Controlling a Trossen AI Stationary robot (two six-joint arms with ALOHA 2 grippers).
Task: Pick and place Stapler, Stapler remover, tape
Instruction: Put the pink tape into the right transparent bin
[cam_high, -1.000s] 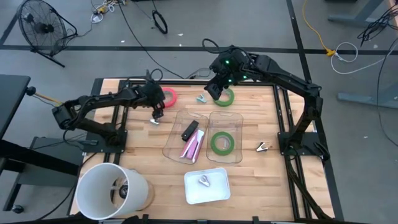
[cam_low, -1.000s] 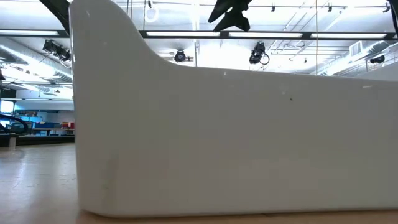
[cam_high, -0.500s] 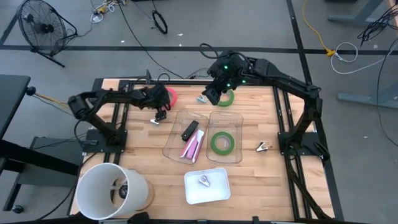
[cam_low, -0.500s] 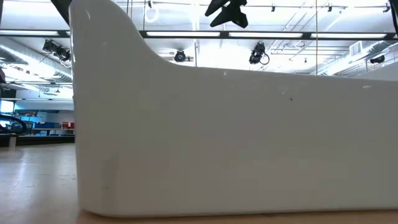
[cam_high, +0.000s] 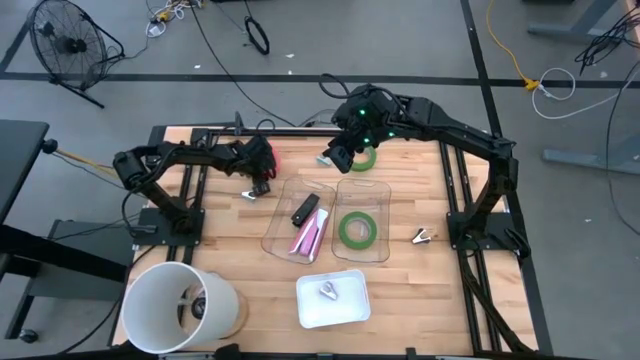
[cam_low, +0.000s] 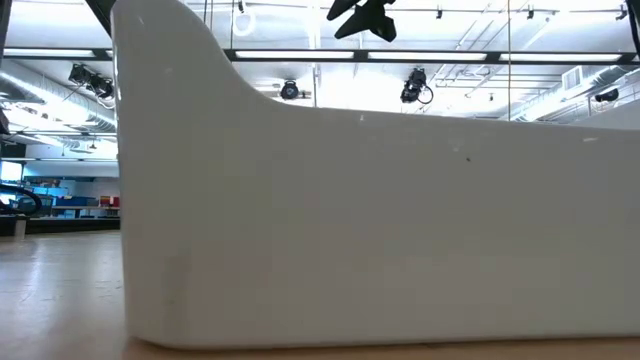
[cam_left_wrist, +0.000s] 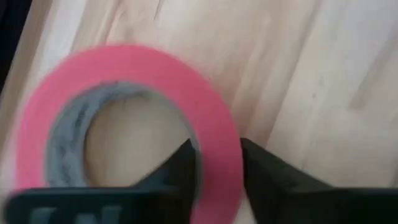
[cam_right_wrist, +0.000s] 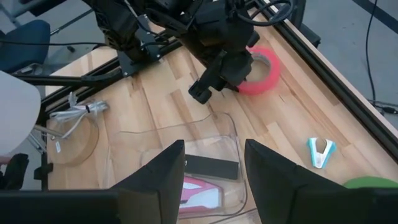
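Left tool (cam_left_wrist: 214, 165) is sitting low at the red tape (cam_left_wrist: 134, 118), its fingers (cam_left_wrist: 183, 165) straddling the ring's wall, one inside the hole, one outside, pinching it. The roll is lying flat on the wooden surface (cam_high: 230, 240) near the far edge. Right tool (cam_right_wrist: 211, 165) is hovering high up near the far edge, by the green tape, fingers spread and gripping nothing.
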